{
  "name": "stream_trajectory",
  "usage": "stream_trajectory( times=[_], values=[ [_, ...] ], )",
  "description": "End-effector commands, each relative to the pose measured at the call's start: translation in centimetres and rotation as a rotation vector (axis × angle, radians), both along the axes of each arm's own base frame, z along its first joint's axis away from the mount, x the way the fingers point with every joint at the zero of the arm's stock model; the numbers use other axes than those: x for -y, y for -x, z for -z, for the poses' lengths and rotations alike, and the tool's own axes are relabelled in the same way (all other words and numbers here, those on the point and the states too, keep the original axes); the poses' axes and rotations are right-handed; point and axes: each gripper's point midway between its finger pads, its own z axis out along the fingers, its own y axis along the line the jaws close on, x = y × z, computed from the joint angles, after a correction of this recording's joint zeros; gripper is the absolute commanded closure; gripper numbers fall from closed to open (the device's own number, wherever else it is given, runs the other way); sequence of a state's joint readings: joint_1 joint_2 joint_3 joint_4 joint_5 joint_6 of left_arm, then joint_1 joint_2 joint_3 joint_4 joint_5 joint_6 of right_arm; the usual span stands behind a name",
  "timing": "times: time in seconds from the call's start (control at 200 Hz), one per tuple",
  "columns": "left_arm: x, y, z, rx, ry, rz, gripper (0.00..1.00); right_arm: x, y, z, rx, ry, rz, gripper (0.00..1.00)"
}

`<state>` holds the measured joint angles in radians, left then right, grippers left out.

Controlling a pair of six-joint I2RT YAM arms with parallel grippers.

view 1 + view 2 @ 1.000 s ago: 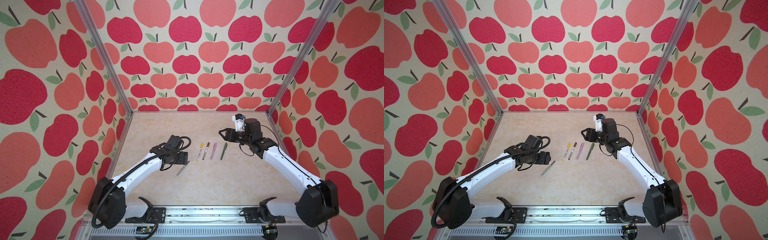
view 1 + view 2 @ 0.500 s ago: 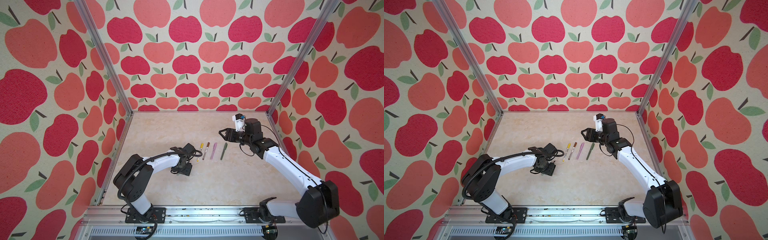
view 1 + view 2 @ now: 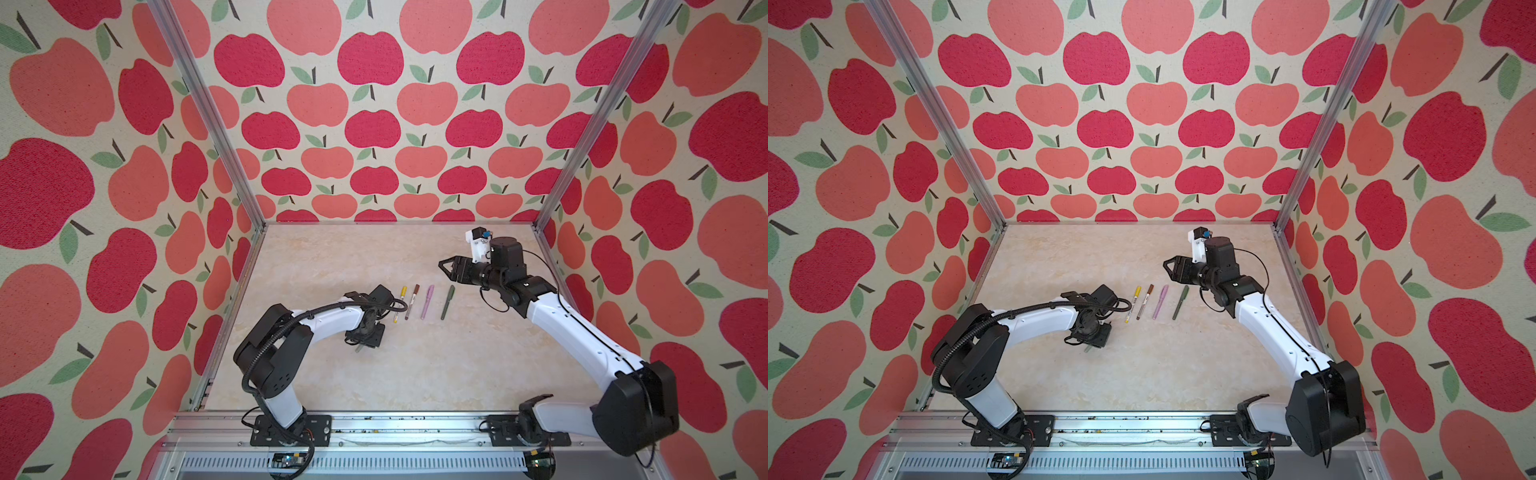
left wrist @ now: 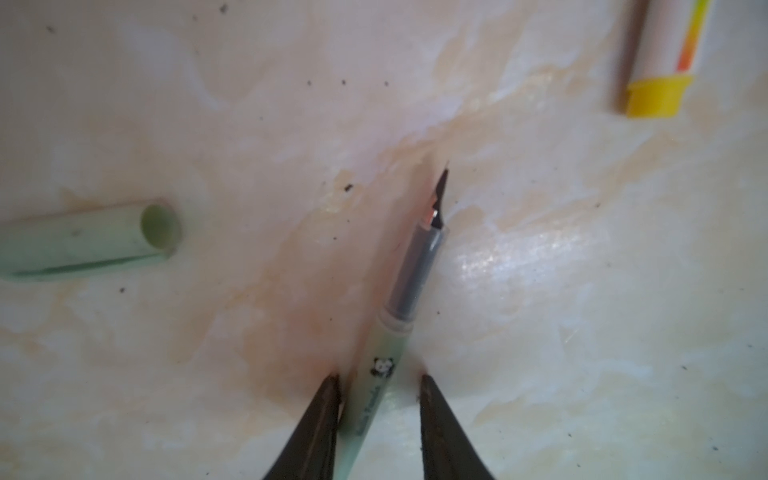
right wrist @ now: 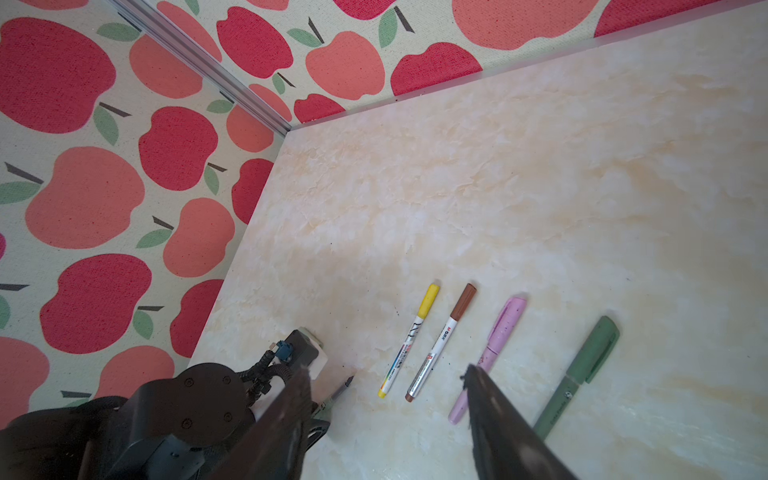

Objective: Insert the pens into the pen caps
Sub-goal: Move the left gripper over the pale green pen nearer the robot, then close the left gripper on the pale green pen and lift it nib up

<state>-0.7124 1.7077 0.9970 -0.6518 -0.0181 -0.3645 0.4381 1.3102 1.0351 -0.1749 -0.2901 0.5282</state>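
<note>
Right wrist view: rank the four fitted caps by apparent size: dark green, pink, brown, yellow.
1. dark green cap, marginally
2. pink cap
3. brown cap and yellow cap: look alike, unranked

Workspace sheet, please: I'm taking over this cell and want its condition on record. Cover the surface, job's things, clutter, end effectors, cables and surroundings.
Surface: pale marbled table; small dark specks in the left wrist view.
Job's things: four capped pens in a row: yellow-capped pen, brown-capped pen, pink pen, dark green pen. The pale green pen lies flat and uncapped; the light green cap lies apart from it.
Clutter: nothing seen.
End effectors: left end effector straddles the pale green pen, with a gap at one finger; right end effector is open, empty, above the table.
Cables: black cable runs along the left arm; thin cable arcs off the right arm.
Surroundings: apple-print walls, metal frame posts.
</note>
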Motion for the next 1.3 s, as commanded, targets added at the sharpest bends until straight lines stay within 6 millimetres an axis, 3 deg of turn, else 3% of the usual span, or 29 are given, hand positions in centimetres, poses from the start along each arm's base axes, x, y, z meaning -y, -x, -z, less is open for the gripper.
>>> stream_trajectory(
  times=[0.0, 0.245, 0.615, 0.926, 1.296],
  values=[
    [-1.0, 0.3, 1.9, -0.033, -0.069, 0.013, 0.73, 0.2, 0.2, -0.7, 0.001, -0.011, 0.001, 0.38],
    [-0.3, -0.4, 1.5, -0.007, -0.046, 0.010, 0.87, 0.2, 0.2, -1.0, 0.006, -0.017, -0.001, 0.38],
    [1.4, -1.9, -1.0, 0.095, 0.067, -0.003, 0.93, 0.6, 0.4, -1.3, 0.015, -0.011, 0.012, 0.38],
    [2.0, -4.1, -7.5, 0.283, 0.259, -0.041, 0.93, 0.9, 0.6, -0.3, -0.004, -0.002, 0.019, 0.38],
    [1.6, -6.6, -14.1, 0.420, 0.689, -0.179, 0.93, 0.4, 0.8, -0.5, -0.005, -0.025, -0.009, 0.38]
  ],
)
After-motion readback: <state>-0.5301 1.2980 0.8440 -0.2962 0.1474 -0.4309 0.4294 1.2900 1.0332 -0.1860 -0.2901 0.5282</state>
